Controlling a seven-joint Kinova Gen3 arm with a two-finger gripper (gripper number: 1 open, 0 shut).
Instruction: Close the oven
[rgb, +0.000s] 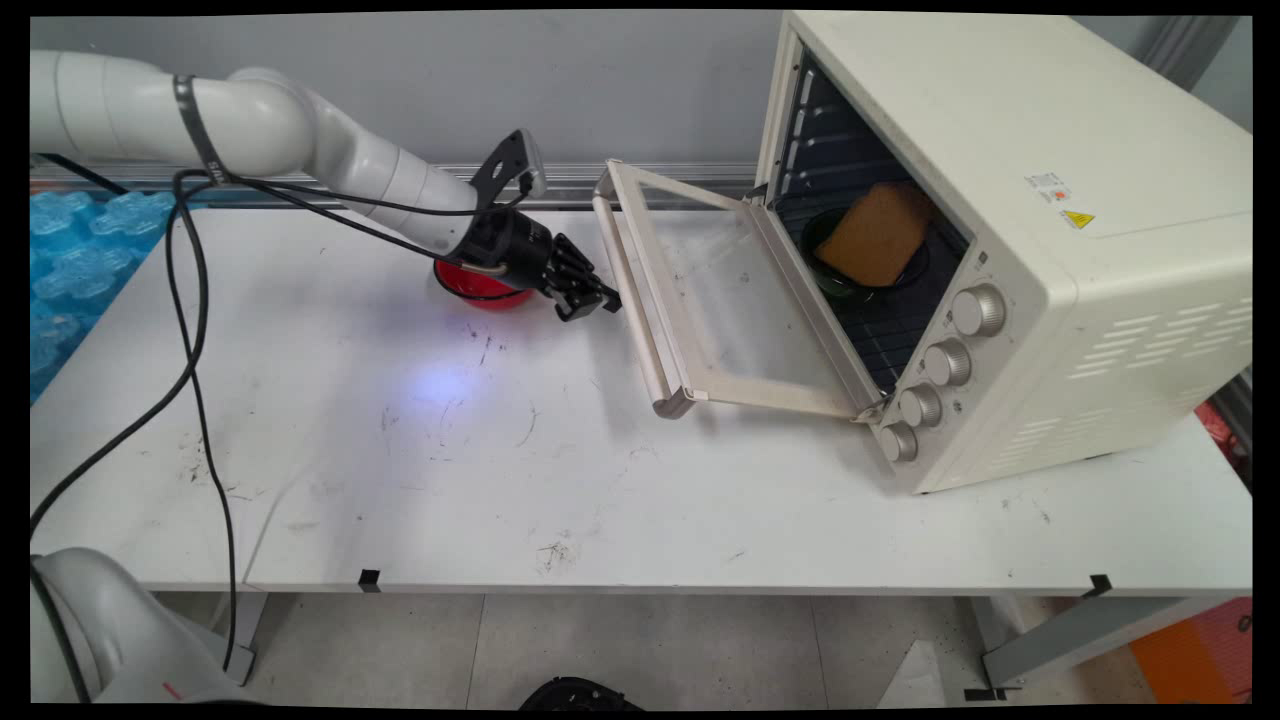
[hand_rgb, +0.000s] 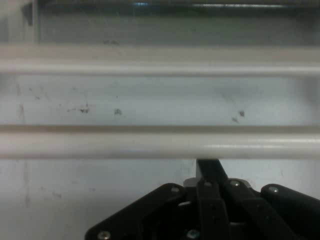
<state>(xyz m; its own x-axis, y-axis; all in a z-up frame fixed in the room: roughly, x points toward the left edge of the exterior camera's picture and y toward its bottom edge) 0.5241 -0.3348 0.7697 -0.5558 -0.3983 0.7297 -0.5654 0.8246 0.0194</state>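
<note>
Hovering just beside the oven door's handle (rgb: 632, 290), our gripper (rgb: 590, 300) had fingers pressed together, holding nothing. Door (rgb: 740, 300) hung open over the surface (rgb: 500, 450); we judged it stiff and hinged, best taken at the rigid handle bar. Red bowl (rgb: 480, 288) sat behind.

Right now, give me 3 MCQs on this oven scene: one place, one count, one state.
1. Where is the bread slice?
A. on the table
B. inside the toaster oven
C. in the red bowl

2. How many knobs on the oven's front?
A. two
B. four
C. six

3. The oven door is:
A. shut
B. open, folded down
C. removed

B: the slice lies on a dark dish in the cavity.
B: four knobs in a row.
B: the door hangs down, hinged, its handle just ahead of the gripper.
</note>
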